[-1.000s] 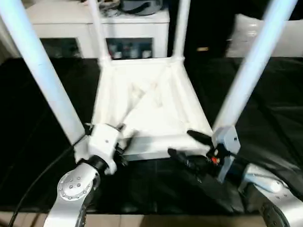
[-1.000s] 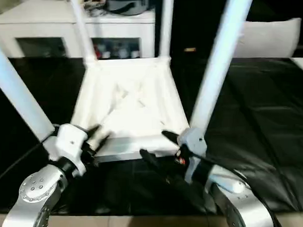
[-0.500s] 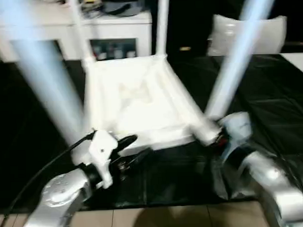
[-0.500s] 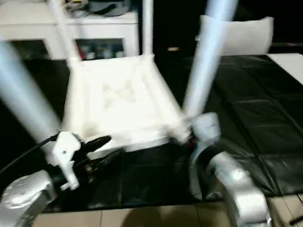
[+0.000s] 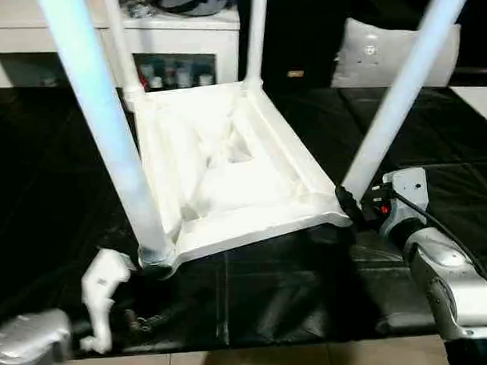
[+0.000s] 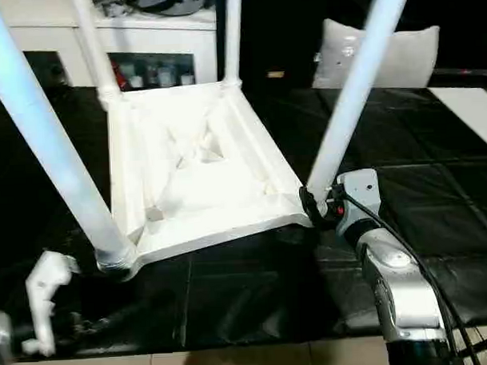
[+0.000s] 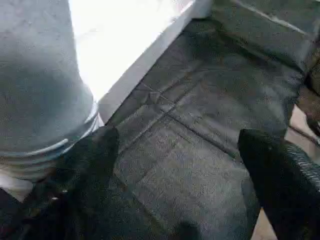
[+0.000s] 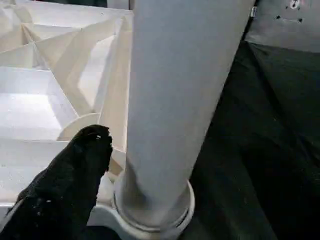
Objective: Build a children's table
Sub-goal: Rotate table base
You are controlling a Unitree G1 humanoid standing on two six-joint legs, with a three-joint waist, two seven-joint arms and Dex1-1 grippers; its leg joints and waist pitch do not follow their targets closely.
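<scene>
A: Near edge, 7 o'clock?
B: Left gripper, fingers spread wide, holding nothing, beside the base of the near left leg.
A: 4 o'clock?
B: Right gripper, jaws apart, one finger by the near right leg at its socket.
A: The table?
B: Tabletop upside down at centre of the black surface, four legs upright. Beyond: white cabinet at 11, cushion at 1.
</scene>
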